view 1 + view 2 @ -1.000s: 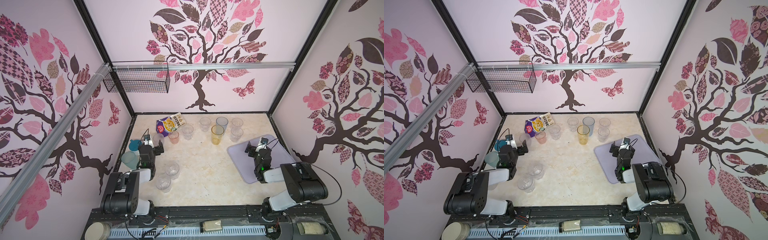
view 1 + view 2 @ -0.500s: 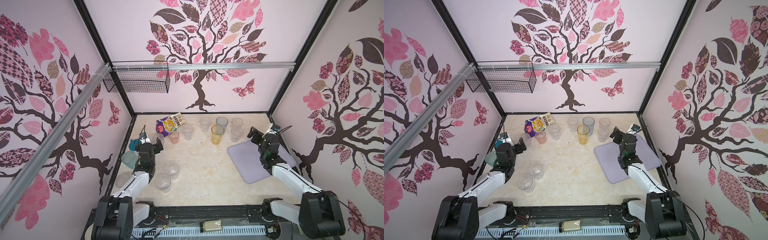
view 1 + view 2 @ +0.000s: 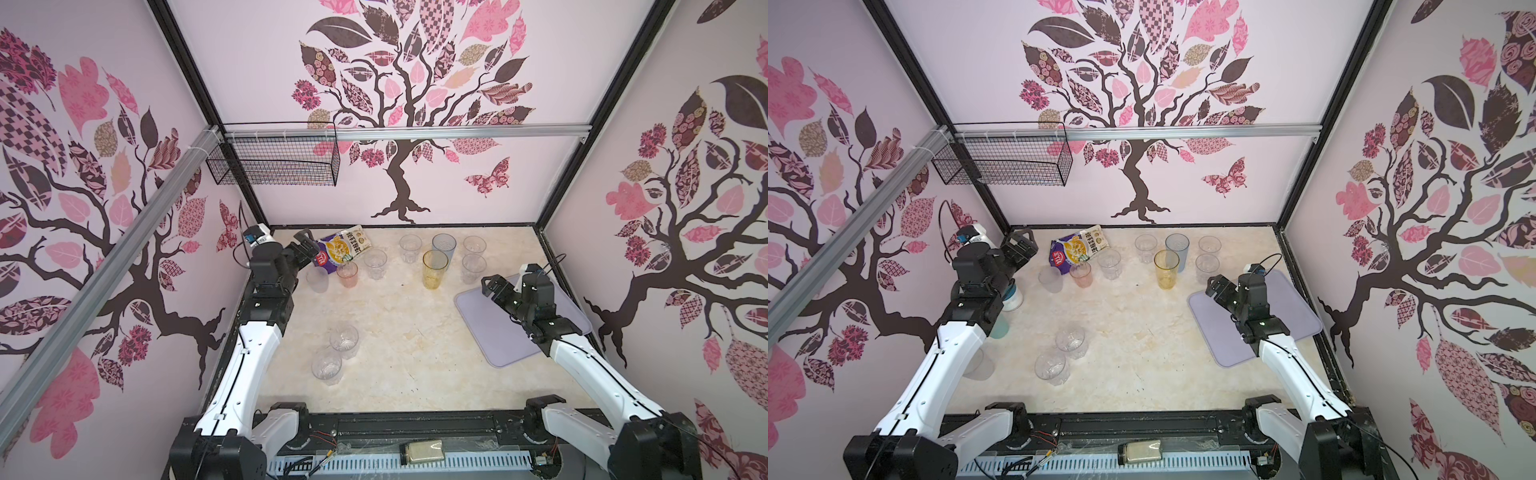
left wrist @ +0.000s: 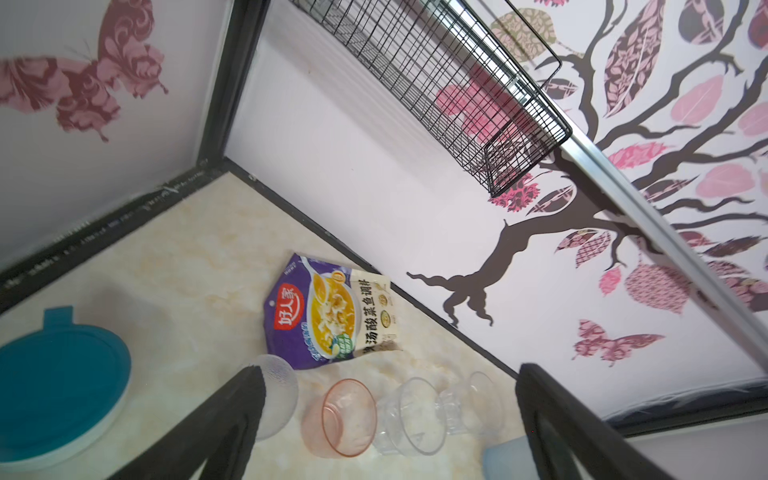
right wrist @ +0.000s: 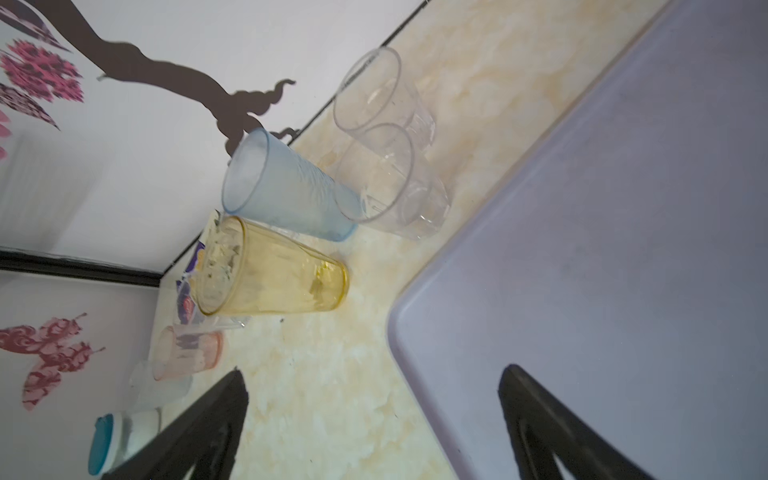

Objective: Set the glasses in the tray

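Tray [image 3: 490,332] empty on desk [image 3: 399,332]; nothing placed yet. Glasses [image 3: 473,266] all outside tray, amber tumbler [image 3: 434,269] near it. Left end effector [image 3: 306,246], right end effector [image 3: 494,289]: jaws apart, holding nothing.

Open middle, crowded back edge.
The table [image 3: 399,328] lies bare through its centre and down to 6 o'clock, a wide lane. From 11 to 1 o'clock glasses stand in the way: a frosted glass [image 3: 318,279], pink glass [image 3: 347,275] and clear glass [image 3: 375,263] close together before a food pouch [image 3: 343,249], then the tall amber glass [image 3: 435,270] and blue glass [image 3: 444,246] close together. At 7 o'clock two clear glasses [image 3: 344,340] sit just beside each other. At 9 o'clock a lidded jar [image 3: 1013,297] and teal glass [image 3: 998,327] crowd the wall. The tray [image 3: 494,340] at 3 o'clock is open.
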`<state>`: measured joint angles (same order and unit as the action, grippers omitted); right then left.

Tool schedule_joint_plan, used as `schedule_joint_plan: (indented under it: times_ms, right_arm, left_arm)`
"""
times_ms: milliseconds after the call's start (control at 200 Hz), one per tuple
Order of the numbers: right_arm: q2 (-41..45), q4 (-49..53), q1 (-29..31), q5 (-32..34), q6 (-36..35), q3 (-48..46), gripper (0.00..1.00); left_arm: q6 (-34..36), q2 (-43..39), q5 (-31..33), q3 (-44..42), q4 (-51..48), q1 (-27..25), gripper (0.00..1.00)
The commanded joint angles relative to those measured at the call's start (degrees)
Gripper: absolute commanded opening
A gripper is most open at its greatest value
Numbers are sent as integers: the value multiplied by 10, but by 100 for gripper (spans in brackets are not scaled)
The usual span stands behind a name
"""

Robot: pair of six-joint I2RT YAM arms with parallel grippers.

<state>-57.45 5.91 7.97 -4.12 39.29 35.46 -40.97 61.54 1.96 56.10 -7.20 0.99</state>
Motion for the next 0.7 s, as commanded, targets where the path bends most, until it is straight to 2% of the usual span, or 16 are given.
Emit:
schedule_joint_plan:
  times_ms: [0, 120, 205, 355, 555, 695]
  right_arm:
    - [36, 128, 1, 4, -55, 5, 97]
    - [38, 197, 1, 9, -85, 20, 96]
    - [41, 219, 3, 9, -84, 16, 96]
    - [33, 245, 26, 28, -85, 22, 95]
    - [2, 291, 89, 86, -74, 48, 96]
    - [-8, 295, 105, 94, -61, 44, 97]
  left_arm:
    - [-102, -11, -138, -49, 44, 51, 98]
    - [-64, 3, -173, -34, 2, 51, 98]
    - [-39, 9, -163, -23, -17, 29, 97]
    - [69, 5, -39, 11, -81, -74, 97]
    - [154, 8, 114, 19, -104, -195, 98]
    - [166, 6, 185, 20, -105, -215, 98]
